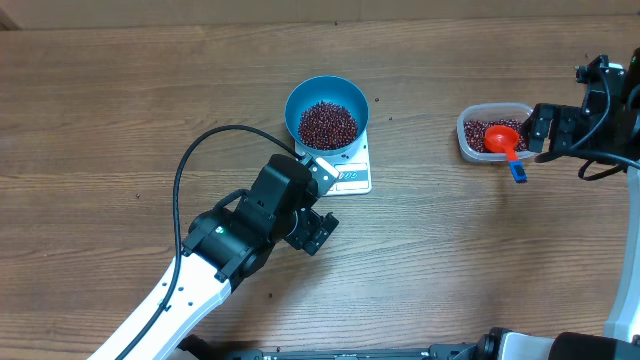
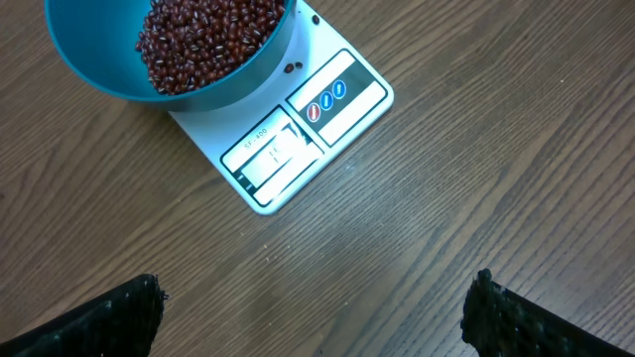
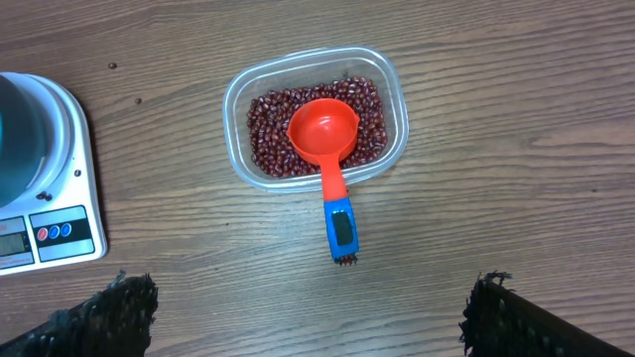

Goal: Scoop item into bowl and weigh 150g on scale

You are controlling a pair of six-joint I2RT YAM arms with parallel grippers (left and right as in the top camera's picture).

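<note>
Weigh-in: red beans fill the blue bowl atop the scale; left hand and right hand hang wide open, empty. Next, likely a display check.

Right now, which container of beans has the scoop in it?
The clear plastic tub holds the red scoop; the round blue bowl holds only maroon beans.

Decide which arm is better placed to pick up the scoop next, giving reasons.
Right. The right gripper is open beside the tub, where the scoop rests, handle overhanging the rim. The left gripper is farther away, by the scale.
</note>
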